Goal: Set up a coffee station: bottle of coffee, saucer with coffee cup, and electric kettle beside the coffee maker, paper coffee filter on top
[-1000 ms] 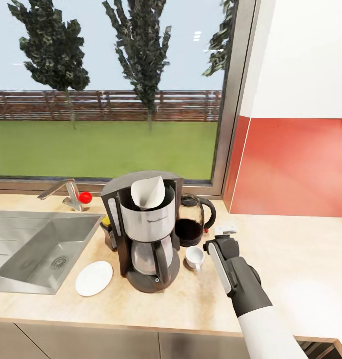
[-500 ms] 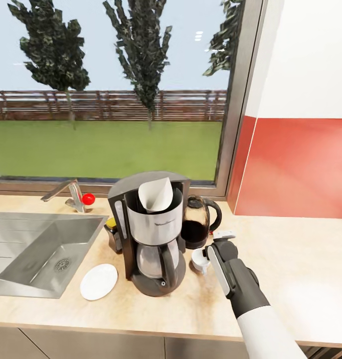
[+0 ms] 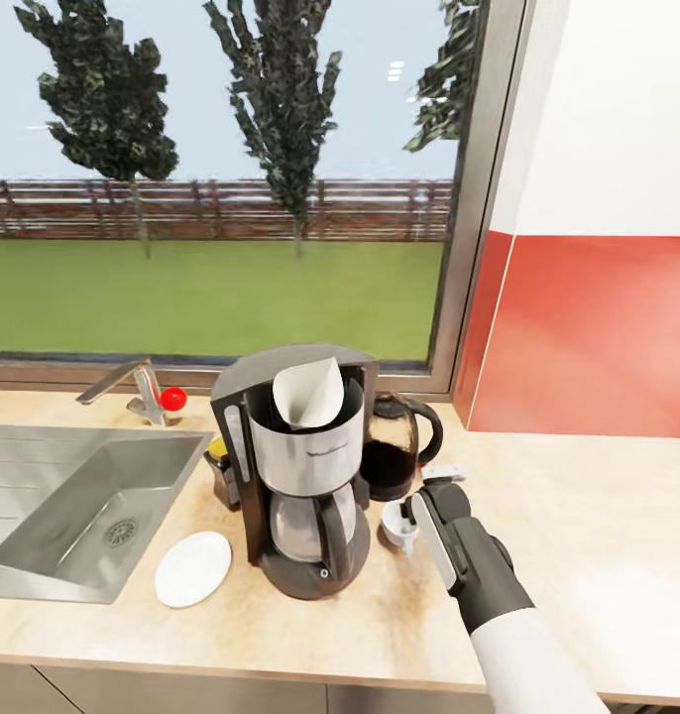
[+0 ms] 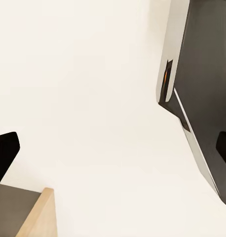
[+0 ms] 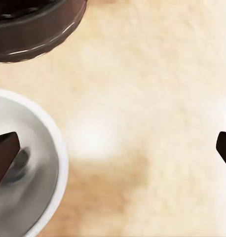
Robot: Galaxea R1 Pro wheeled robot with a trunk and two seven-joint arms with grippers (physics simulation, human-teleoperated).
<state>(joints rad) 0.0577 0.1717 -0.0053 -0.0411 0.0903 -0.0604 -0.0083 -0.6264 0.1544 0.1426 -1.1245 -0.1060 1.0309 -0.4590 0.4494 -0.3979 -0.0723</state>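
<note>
Both right gripper [image 5: 113, 148] jaws wide apart, one fingertip inside the coffee cup [image 5: 29, 168]

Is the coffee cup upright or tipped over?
Upright: the cup stands on the counter, its open mouth facing up beside the right tool.

A wide window [image 3: 231, 178] at twelve o'clock shows lawn, trees, fence. Red-and-white wall [image 3: 598, 297] at two o'clock; steel sink [image 3: 62, 496] at nine o'clock.

coffee maker [image 3: 305, 476] 1 | paper filter [image 3: 307, 396] 1 | kettle [image 3: 395, 446] 1 | cup [image 3: 397, 522] 1 | saucer [image 3: 192, 568] 1
</note>
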